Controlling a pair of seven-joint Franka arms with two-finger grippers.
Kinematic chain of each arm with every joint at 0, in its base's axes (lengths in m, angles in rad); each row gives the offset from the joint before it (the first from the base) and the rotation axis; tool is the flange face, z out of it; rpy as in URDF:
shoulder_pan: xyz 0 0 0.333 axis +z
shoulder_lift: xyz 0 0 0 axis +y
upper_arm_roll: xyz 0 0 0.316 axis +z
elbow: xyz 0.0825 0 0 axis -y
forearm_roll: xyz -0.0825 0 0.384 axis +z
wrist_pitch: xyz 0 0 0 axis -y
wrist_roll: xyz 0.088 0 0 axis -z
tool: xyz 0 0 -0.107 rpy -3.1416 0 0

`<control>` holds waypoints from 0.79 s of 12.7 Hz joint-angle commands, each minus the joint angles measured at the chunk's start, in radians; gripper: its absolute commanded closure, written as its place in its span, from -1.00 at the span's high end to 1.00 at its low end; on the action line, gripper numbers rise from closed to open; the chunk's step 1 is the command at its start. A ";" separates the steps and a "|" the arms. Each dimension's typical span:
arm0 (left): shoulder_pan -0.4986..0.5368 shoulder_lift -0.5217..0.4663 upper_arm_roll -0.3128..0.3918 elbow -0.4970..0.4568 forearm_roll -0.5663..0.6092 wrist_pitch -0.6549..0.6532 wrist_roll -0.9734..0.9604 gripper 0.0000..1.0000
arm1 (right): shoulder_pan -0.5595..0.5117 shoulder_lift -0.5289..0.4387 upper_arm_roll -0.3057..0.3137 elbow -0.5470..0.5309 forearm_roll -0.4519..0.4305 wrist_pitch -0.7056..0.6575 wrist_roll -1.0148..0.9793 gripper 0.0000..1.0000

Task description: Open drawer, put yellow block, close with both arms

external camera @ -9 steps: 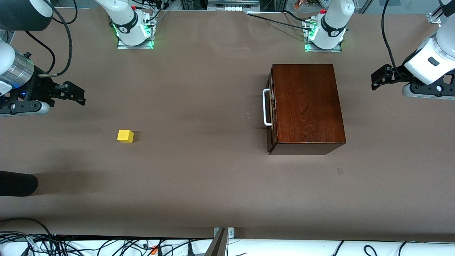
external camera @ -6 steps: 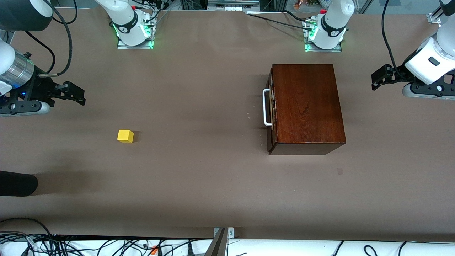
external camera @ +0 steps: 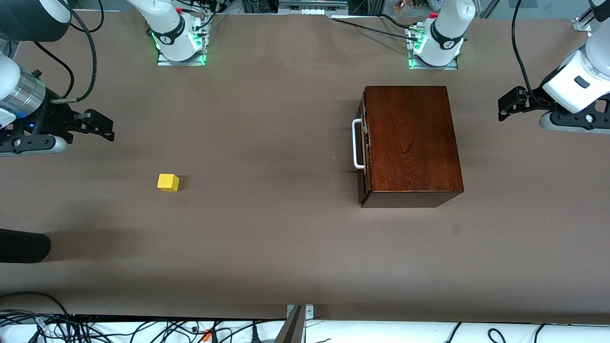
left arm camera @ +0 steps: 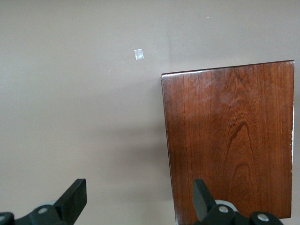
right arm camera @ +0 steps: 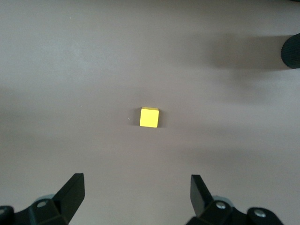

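The dark mahogany box (external camera: 412, 143) stands toward the left arm's end of the table. Its drawer is shut, with the white bar handle (external camera: 356, 144) facing the table's middle. The box top also shows in the left wrist view (left arm camera: 232, 140). The yellow block (external camera: 168, 182) lies on the table toward the right arm's end, and shows in the right wrist view (right arm camera: 149, 117). My left gripper (external camera: 509, 105) is open and empty, raised over the table's end beside the box. My right gripper (external camera: 99, 127) is open and empty, raised over the other end.
A black rounded object (external camera: 24, 246) lies at the table's edge near the right arm's end. The arm bases (external camera: 178, 38) stand at the back. Cables (external camera: 143, 328) hang below the front edge. A small pale patch (external camera: 456, 229) marks the table.
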State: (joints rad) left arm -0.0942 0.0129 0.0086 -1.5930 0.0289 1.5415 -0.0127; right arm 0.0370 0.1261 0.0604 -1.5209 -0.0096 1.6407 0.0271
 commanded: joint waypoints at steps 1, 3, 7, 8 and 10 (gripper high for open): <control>-0.005 0.016 0.001 0.028 -0.007 -0.020 -0.004 1.00 | -0.008 0.010 0.007 0.027 0.000 -0.012 0.010 1.00; -0.005 0.022 -0.001 0.027 -0.009 -0.027 0.003 1.00 | -0.009 0.010 0.007 0.025 0.002 -0.010 0.010 1.00; -0.005 0.024 -0.018 0.019 -0.012 -0.046 0.007 1.00 | -0.008 0.010 0.007 0.025 0.000 -0.010 0.010 1.00; -0.005 0.024 -0.021 0.018 -0.012 -0.047 0.008 1.00 | -0.008 0.010 0.007 0.027 0.002 -0.009 0.010 1.00; -0.009 0.027 -0.031 0.018 -0.018 -0.057 0.008 1.00 | -0.008 0.010 0.007 0.027 0.000 0.007 0.010 1.00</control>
State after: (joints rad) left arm -0.0963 0.0309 -0.0171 -1.5932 0.0289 1.5078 -0.0127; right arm 0.0370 0.1261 0.0604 -1.5207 -0.0096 1.6451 0.0272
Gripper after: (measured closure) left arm 0.000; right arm 0.000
